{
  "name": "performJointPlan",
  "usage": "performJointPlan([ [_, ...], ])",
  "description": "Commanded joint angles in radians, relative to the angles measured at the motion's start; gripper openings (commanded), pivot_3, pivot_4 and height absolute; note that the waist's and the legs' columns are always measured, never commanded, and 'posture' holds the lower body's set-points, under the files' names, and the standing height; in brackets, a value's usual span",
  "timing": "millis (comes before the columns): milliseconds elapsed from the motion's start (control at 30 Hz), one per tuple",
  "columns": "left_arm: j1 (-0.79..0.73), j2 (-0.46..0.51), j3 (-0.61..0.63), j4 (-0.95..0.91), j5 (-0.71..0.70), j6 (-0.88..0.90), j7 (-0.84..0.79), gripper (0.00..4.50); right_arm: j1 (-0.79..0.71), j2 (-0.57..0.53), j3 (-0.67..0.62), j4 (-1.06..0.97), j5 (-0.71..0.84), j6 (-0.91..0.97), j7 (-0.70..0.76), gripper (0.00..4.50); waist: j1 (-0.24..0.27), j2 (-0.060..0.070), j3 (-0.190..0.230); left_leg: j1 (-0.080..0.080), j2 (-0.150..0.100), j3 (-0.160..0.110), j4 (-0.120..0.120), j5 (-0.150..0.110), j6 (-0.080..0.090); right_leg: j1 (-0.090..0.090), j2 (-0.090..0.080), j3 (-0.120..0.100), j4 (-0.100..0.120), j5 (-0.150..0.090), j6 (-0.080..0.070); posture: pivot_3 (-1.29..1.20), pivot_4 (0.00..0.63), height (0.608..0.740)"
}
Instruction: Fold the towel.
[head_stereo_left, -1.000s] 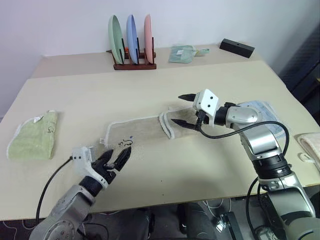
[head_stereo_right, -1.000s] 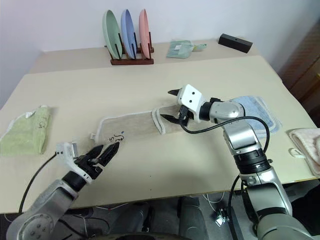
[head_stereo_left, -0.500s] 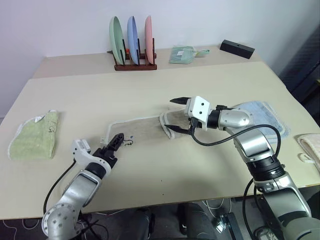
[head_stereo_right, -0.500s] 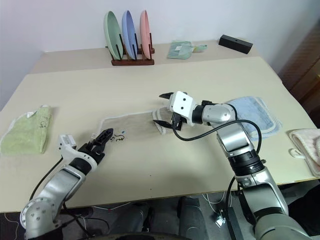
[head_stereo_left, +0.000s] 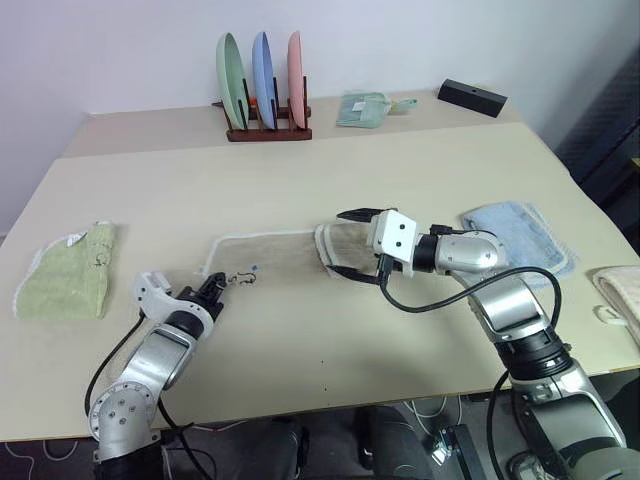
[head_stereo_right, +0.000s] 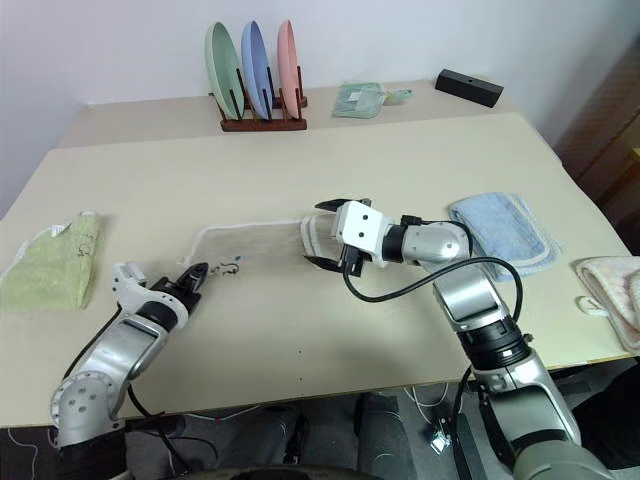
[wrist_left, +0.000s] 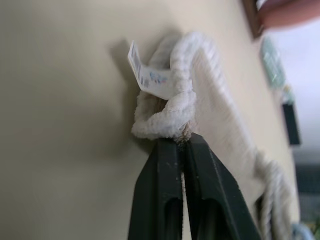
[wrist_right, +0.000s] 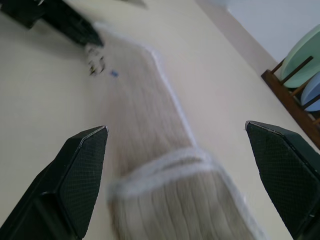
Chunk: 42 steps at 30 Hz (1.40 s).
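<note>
The table carries everything, with spare linen pushed to its edges so the middle is free for folding: a light green towel at the robot's far left, a light blue towel on the right, a plate rack with three upright plates at the back.

The beige towel lies flat as a long strip across the middle, one end doubled over into a thicker fold by the right arm.

The right gripper hovers at that folded end, jaws spread wide to either side of it, gripping nothing; it looks placed to take that end.

The left gripper sits low at the near left corner, jaws clenched on the white stitched edge beside the small label, probably so the corner can be carried over.
</note>
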Motion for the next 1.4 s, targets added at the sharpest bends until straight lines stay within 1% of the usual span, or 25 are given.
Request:
performJointPlan([
  [33, -0.003, 0.041, 0.065, -0.066, -0.002, -0.063, -0.042, 0.03, 0.006, -0.007, 0.004, -0.048, -0.01, -0.01, -0.005, 4.5, -0.001, 0.0, 0.0, 0.0, 0.0, 0.0, 0.0, 0.0, 0.0, 0.0, 0.0, 0.0, 0.0, 0.0, 0.0, 0.0, 0.15, 0.735],
  [100, 0.01, 0.157, 0.136, -0.074, 0.047, -0.078, -0.126, 0.03, 0.001, -0.009, 0.0, -0.039, -0.009, -0.012, -0.004, 4.5, -0.002, -0.001, 0.001, 0.0, 0.0, 0.0, 0.0, 0.0, 0.0, 0.0, 0.0, 0.0, 0.0, 0.0, 0.0, 0.0, 0.15, 0.735],
  [133, 0.015, 0.197, 0.159, -0.074, 0.06, -0.084, -0.155, 0.03, -0.001, -0.011, -0.002, -0.034, -0.008, -0.014, -0.004, 4.5, -0.003, -0.002, 0.001, 0.0, 0.001, 0.0, 0.0, 0.0, -0.001, -0.001, 0.001, 0.0, 0.0, 0.0, 0.0, 0.0, 0.15, 0.735],
  [167, 0.018, 0.24, 0.173, -0.074, 0.077, -0.086, -0.188, 0.03, -0.003, -0.012, -0.002, -0.028, -0.009, -0.016, -0.003, 4.5, -0.003, -0.002, 0.001, 0.0, 0.002, 0.0, 0.0, -0.001, -0.001, -0.001, 0.002, 0.0, 0.0, 0.0, 0.0, 0.0, 0.15, 0.735],
  [233, 0.011, 0.326, 0.16, -0.085, 0.114, -0.065, -0.259, 0.03, -0.006, -0.013, 0.001, -0.013, -0.014, -0.026, -0.003, 4.5, -0.002, -0.002, 0.001, 0.0, 0.002, 0.0, -0.001, -0.001, -0.002, -0.001, 0.003, 0.0, 0.0, 0.0, -0.001, 0.0, 0.15, 0.735],
  [300, -0.002, 0.409, 0.112, -0.109, 0.18, -0.043, -0.34, 0.03, -0.009, -0.012, 0.005, 0.002, -0.019, -0.035, -0.003, 4.5, 0.003, -0.002, 0.001, 0.0, 0.001, 0.0, -0.001, -0.001, -0.001, -0.001, 0.002, 0.0, -0.001, 0.0, -0.001, 0.0, 0.15, 0.735],
  [400, -0.048, 0.471, 0.03, -0.131, 0.224, -0.017, -0.436, 0.03, -0.012, -0.007, 0.008, 0.017, -0.024, -0.043, -0.004, 4.5, 0.005, -0.002, 0.001, 0.0, 0.0, 0.0, 0.0, -0.001, 0.0, 0.001, 0.002, 0.0, -0.001, 0.0, 0.0, 0.0, 0.15, 0.735],
  [500, -0.14, 0.541, -0.143, -0.173, 0.314, 0.034, -0.565, 0.03, -0.005, -0.005, 0.01, 0.027, -0.032, -0.052, -0.006, 4.5, -0.001, -0.002, 0.001, 0.0, 0.001, 0.0, 0.0, -0.001, 0.0, 0.0, 0.002, 0.0, -0.001, 0.0, 0.0, 0.0, 0.15, 0.735],
  [533, -0.158, 0.551, -0.178, -0.178, 0.333, 0.045, -0.589, 0.03, -0.004, -0.005, 0.009, 0.029, -0.034, -0.054, -0.007, 4.5, -0.003, -0.002, 0.001, 0.0, 0.001, 0.0, 0.0, -0.001, 0.0, 0.0, 0.002, 0.0, -0.001, 0.0, 0.0, 0.0, 0.15, 0.735],
  [667, -0.245, 0.585, -0.386, -0.175, 0.482, 0.07, -0.734, 0.03, 0.002, -0.007, 0.005, 0.028, -0.04, -0.052, -0.015, 4.5, -0.01, -0.002, 0.001, 0.0, 0.001, 0.001, -0.002, -0.001, 0.0, -0.002, 0.002, 0.0, -0.001, 0.0, 0.0, 0.0, 0.15, 0.735],
  [767, -0.273, 0.583, -0.479, -0.137, 0.576, 0.066, -0.808, 0.03, 0.009, -0.012, -0.001, 0.02, -0.043, -0.047, -0.023, 4.5, -0.012, -0.002, 0.002, 0.0, 0.002, 0.001, -0.003, -0.001, 0.0, -0.002, 0.003, 0.0, -0.001, 0.0, 0.0, 0.0, 0.15, 0.735],
  [833, -0.279, 0.582, -0.516, -0.115, 0.621, 0.068, -0.849, 0.03, 0.015, -0.019, -0.006, 0.015, -0.044, -0.044, -0.027, 4.5, -0.009, -0.002, 0.002, 0.0, 0.002, 0.001, -0.003, -0.001, 0.0, -0.002, 0.003, 0.001, -0.001, 0.0, 0.0, 0.0, 0.15, 0.735],
  [967, -0.287, 0.572, -0.55, -0.092, 0.704, 0.054, -0.902, 0.03, 0.02, -0.026, -0.009, 0.009, -0.044, -0.041, -0.033, 4.5, -0.004, -0.002, 0.002, -0.001, 0.002, 0.001, -0.002, -0.002, 0.0, -0.002, 0.002, 0.0, -0.002, 0.0, 0.0, 0.0, 0.15, 0.735],
  [1100, -0.29, 0.536, -0.54, -0.079, 0.735, 0.066, -0.914, 0.03, 0.024, -0.03, -0.008, 0.005, -0.043, -0.042, -0.036, 4.5, -0.003, -0.002, 0.002, -0.001, 0.002, 0.001, -0.002, -0.002, 0.0, -0.002, 0.002, 0.0, -0.002, 0.0, 0.0, 0.0, 0.15, 0.735],
  [1133, -0.284, 0.522, -0.518, -0.085, 0.72, 0.069, -0.917, 0.57, 0.022, -0.03, -0.006, 0.007, -0.044, -0.043, -0.036, 4.5, -0.003, -0.002, 0.002, -0.001, 0.001, 0.001, -0.002, -0.002, 0.0, -0.002, 0.002, 0.0, -0.002, 0.0, 0.0, 0.0, 0.15, 0.735],
  [1167, -0.275, 0.511, -0.491, -0.097, 0.7, 0.072, -0.919, 0.92, 0.018, -0.03, -0.004, 0.012, -0.045, -0.045, -0.035, 4.5, -0.003, -0.002, 0.002, -0.001, 0.001, 0.001, -0.002, -0.002, 0.0, -0.002, 0.002, 0.001, -0.002, 0.0, 0.0, 0.0, 0.15, 0.735],
  [1233, -0.255, 0.497, -0.447, -0.117, 0.676, 0.087, -0.91, 1.84, 0.014, -0.033, -0.004, 0.017, -0.046, -0.05, -0.032, 4.5, -0.004, -0.002, 0.002, -0.001, 0.002, 0.001, -0.002, -0.002, 0.0, -0.002, 0.002, 0.0, -0.002, 0.0, 0.0, 0.0, 0.15, 0.735],
  [1300, -0.221, 0.496, -0.382, -0.137, 0.638, 0.112, -0.899, 2.93, 0.004, -0.037, -0.004, 0.028, -0.05, -0.056, -0.029, 4.5, -0.006, -0.002, 0.002, -0.001, 0.002, 0.001, -0.002, -0.002, 0.0, -0.003, 0.002, 0.001, -0.002, 0.0, 0.0, 0.0, 0.15, 0.735],
  [1367, -0.161, 0.508, -0.294, -0.174, 0.558, 0.131, -0.922, 3.93, -0.003, -0.048, -0.007, 0.042, -0.052, -0.061, -0.025, 4.5, -0.007, -0.002, 0.002, -0.001, 0.002, 0.001, -0.002, -0.002, 0.0, -0.003, 0.003, 0.001, -0.001, 0.0, 0.0, 0.0, 0.15, 0.735],
  [1400, -0.119, 0.519, -0.229, -0.2, 0.518, 0.129, -0.941, 3.93, -0.01, -0.046, -0.018, 0.046, -0.036, -0.049, -0.021, 4.5, -0.008, -0.001, 0.002, -0.001, 0.002, 0.001, -0.002, -0.002, 0.0, -0.003, 0.003, 0.001, -0.001, 0.0, 0.0, 0.0, 0.15, 0.735],
])
